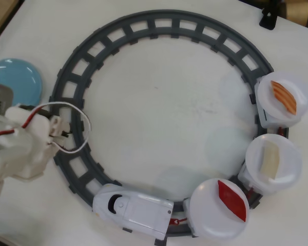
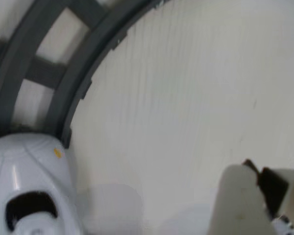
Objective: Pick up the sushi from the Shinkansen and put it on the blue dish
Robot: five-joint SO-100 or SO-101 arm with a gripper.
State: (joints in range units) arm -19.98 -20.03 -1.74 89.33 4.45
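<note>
Sushi (image 1: 232, 200) rides on three white plates behind the Shinkansen (image 1: 133, 209), not picked up yet.

In the wrist view the train's nose (image 2: 29, 196) sits at the lower left, on the grey track (image 2: 63, 78). One finger (image 2: 240, 205) of the hand shows; I cannot tell if the hand is open. It holds nothing I can see. The red piece is nearest the train, then the pale piece (image 1: 271, 160), then the orange one (image 1: 284, 97). The blue dish (image 1: 20, 82) waits on the tabletop (image 1: 164, 102) behind the arm. If the train rolls on, the hand could miss or bump a plate.
</note>
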